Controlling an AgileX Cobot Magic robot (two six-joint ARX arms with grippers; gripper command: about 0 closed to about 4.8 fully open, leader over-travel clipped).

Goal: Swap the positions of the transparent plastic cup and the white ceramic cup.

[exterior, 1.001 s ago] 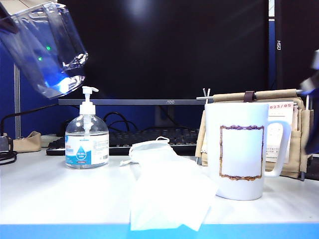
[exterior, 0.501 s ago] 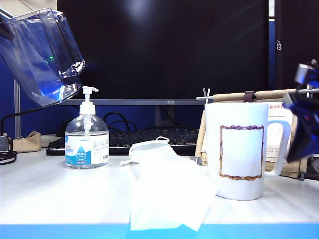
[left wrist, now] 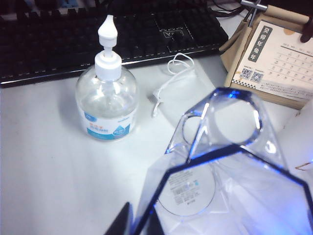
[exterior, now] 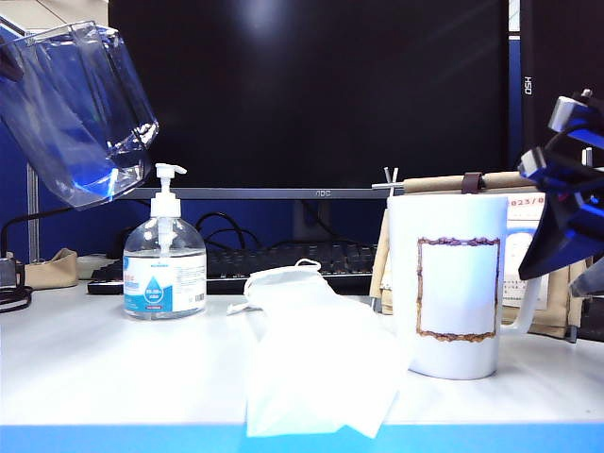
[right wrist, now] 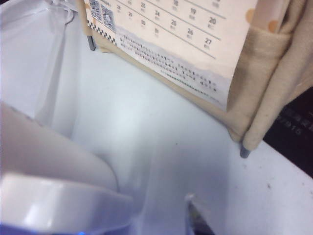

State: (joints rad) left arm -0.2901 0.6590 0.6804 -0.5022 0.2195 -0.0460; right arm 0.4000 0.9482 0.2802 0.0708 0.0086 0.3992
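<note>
The transparent plastic cup (exterior: 77, 113) hangs tilted in the air at the upper left, above the pump bottle. In the left wrist view my left gripper (left wrist: 139, 221) is shut on the wall of the transparent plastic cup (left wrist: 230, 171), one dark finger on each side of it. The white ceramic cup (exterior: 458, 283) stands on the table at the right, handle pointing right. My right gripper (exterior: 564, 212) is open beside that handle and covers its upper part. In the right wrist view the ceramic cup's white handle (right wrist: 63, 205) lies close to my right gripper (right wrist: 146, 220); only one fingertip (right wrist: 195, 215) shows.
A pump-top sanitizer bottle (exterior: 165, 269) stands at the left below the held cup. A white face mask (exterior: 311, 359) lies in the middle front. Behind are a black keyboard (exterior: 283, 264), a monitor (exterior: 311, 94) and a desk calendar in a beige holder (exterior: 552, 283).
My right gripper has come in from the right edge to the ceramic cup's handle. The held plastic cup has sunk and tilted a little.
</note>
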